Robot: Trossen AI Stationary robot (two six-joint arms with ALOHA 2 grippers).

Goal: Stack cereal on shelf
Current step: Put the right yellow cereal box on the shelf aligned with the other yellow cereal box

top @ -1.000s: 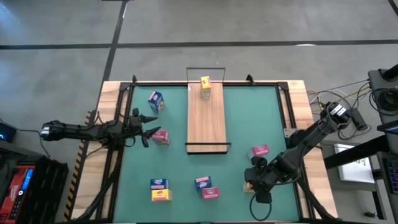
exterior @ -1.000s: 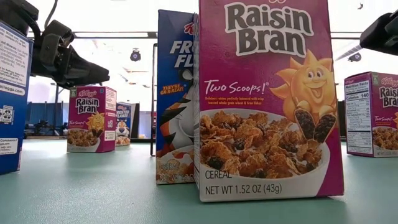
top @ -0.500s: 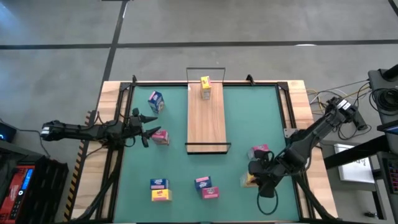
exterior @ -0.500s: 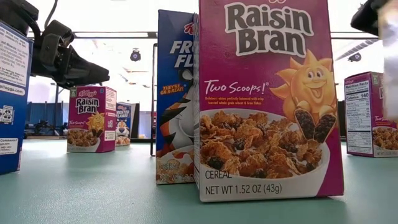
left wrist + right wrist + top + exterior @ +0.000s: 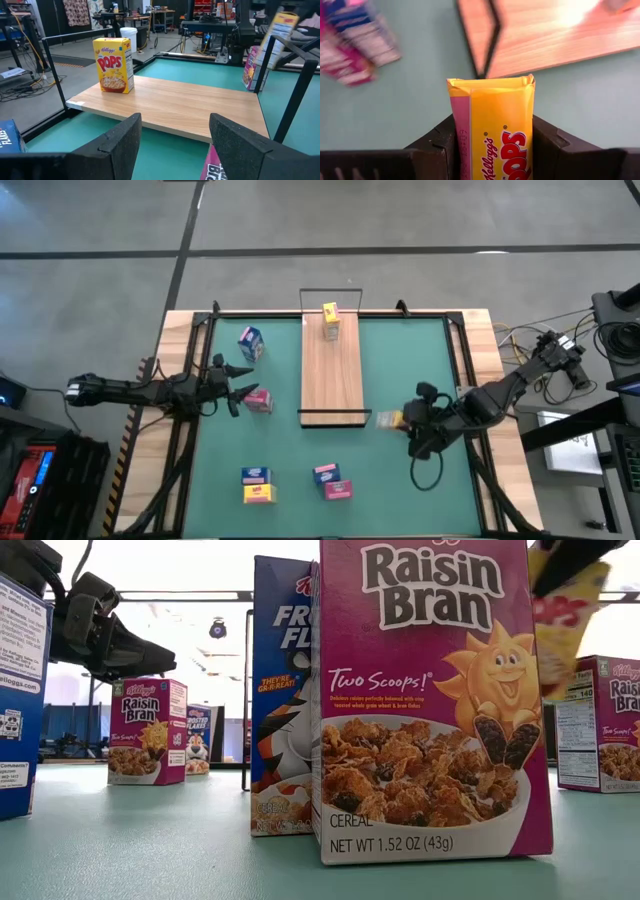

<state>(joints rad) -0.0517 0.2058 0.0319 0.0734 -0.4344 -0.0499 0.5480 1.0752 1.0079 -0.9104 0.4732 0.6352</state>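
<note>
My right gripper (image 5: 403, 421) is shut on a yellow Pops cereal box (image 5: 492, 127) and holds it in the air just right of the near end of the shelf (image 5: 331, 370), a long wooden plank with black wire end frames. One yellow box (image 5: 331, 320) stands on the shelf's far end. My left gripper (image 5: 236, 385) is open and hovers at the table's left, by a pink Raisin Bran box (image 5: 259, 401) standing on the green table. A blue box (image 5: 251, 342) stands farther back. My right gripper pinches the yellow Pops box between its two fingers (image 5: 437, 145), one on each of two opposite faces (image 5: 462, 145). The arm reaches in from the table's right. The box's flap end (image 5: 490, 82) points away from the wrist. The box (image 5: 565, 620) is lifted clear of the table and tilted.
Blue, yellow and pink boxes stand near the table's near edge (image 5: 257, 485) (image 5: 332, 480). Another pink box (image 5: 600, 720) stands at the right, close to my right arm. The middle of the shelf plank (image 5: 190, 105) is bare wood. Black frame rails run along the table's sides.
My right gripper has risen from the table's near right corner with the yellow box and carried it toward the far side, up to the shelf's near end. The box is lifted clear of the table.
</note>
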